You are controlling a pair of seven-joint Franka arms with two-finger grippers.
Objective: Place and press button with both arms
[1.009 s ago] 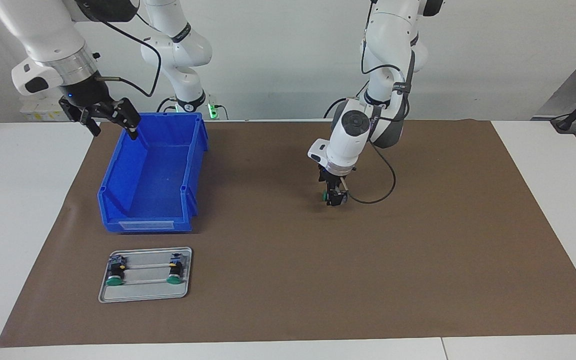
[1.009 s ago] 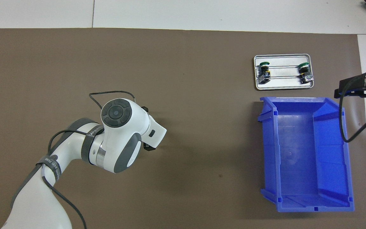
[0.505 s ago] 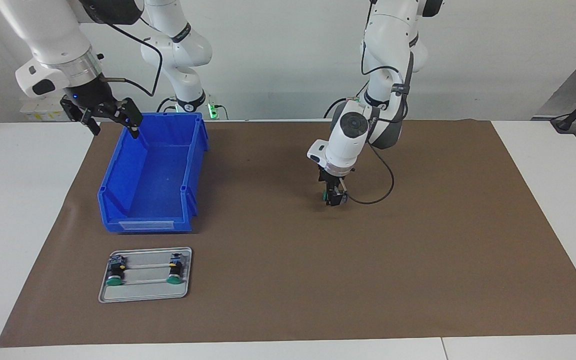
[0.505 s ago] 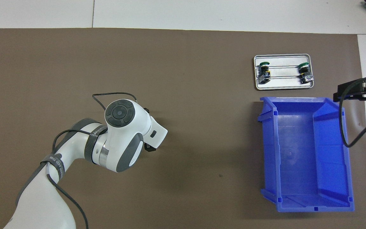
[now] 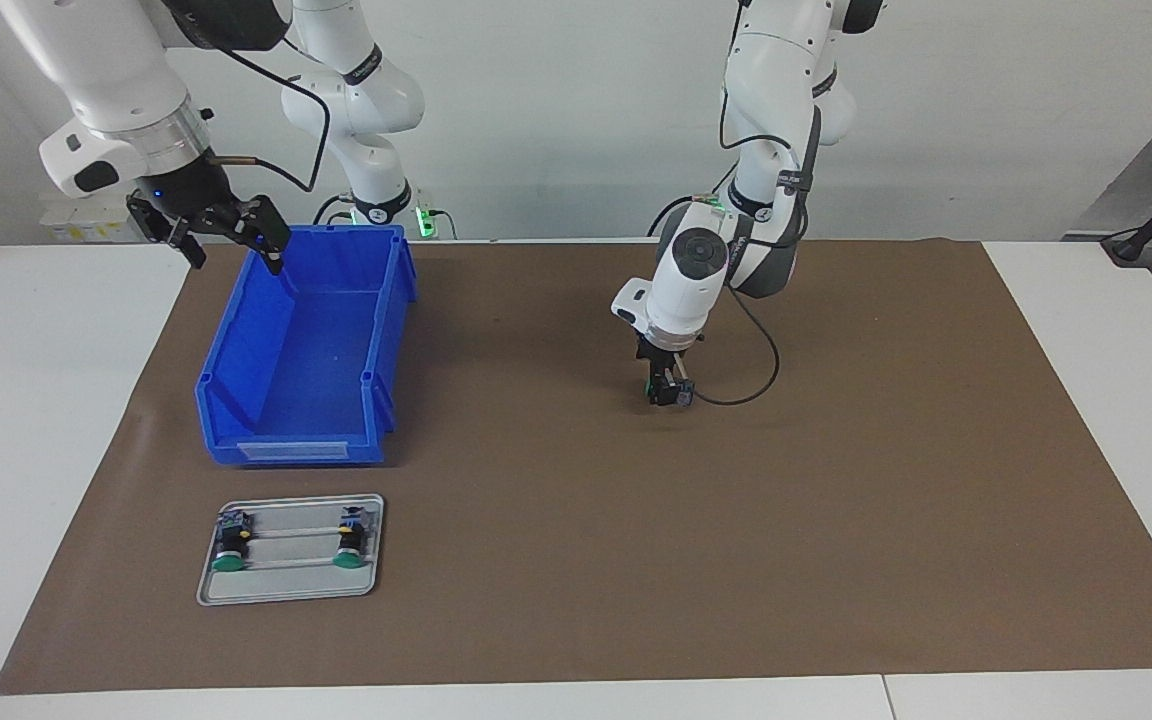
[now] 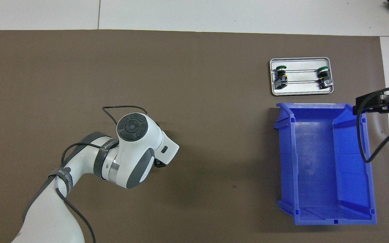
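Observation:
A button with a green cap is at the middle of the brown mat. My left gripper is down at it, right at the mat. The button is not gripped. In the overhead view the white wrist hides the button, and only a black bit of the left gripper shows. My right gripper hangs open and holds nothing. It is over the rim of the blue bin at the end nearest the tray. From overhead, the right gripper sits over that same rim.
The blue bin has nothing in it. A grey metal tray lies farther from the robots than the bin. Two more green-capped buttons lie on rails in that tray. A black cable loops beside the left gripper.
The left wrist has shifted a little toward the robots while its gripper stayed at the button. The right gripper has drifted slightly closer in over the bin's rim.

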